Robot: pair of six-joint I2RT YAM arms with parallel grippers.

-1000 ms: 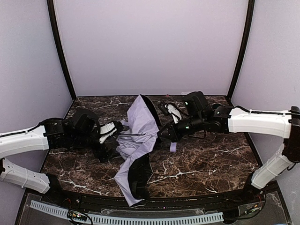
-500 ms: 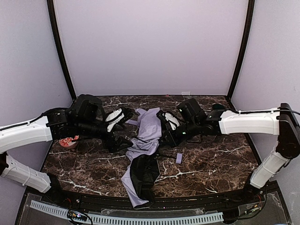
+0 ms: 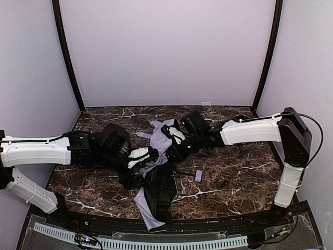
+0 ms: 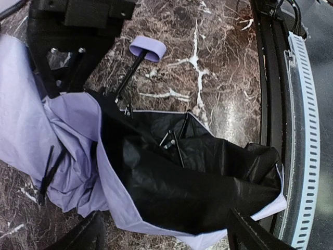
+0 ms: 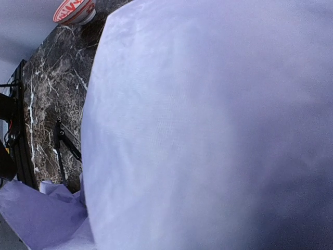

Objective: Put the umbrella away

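The umbrella [image 3: 156,177] lies crumpled in the middle of the marble table, with lavender fabric [image 3: 165,136] at the back and black lining [image 3: 158,194] spilling toward the near edge. Its thin shaft ends in the lavender handle knob [image 3: 198,175], also in the left wrist view [image 4: 148,48]. My left gripper [image 3: 148,154] hovers open over the black lining [image 4: 187,182], both fingertips [image 4: 248,235] wide apart. My right gripper [image 3: 173,140] is pressed into the fabric at the back. Lavender cloth [image 5: 208,135] fills its wrist view and hides the fingers.
A red patterned bowl [image 5: 74,10] stands on the table beyond the fabric. The table's black front rim [image 4: 265,78] and a white slotted strip [image 4: 307,130] run close to the umbrella's near end. Pale lavender walls close in the back and sides.
Both arms have moved toward the centre. The fabric that stood raised has sunk into a lower heap. My left gripper has come over the umbrella from the left.
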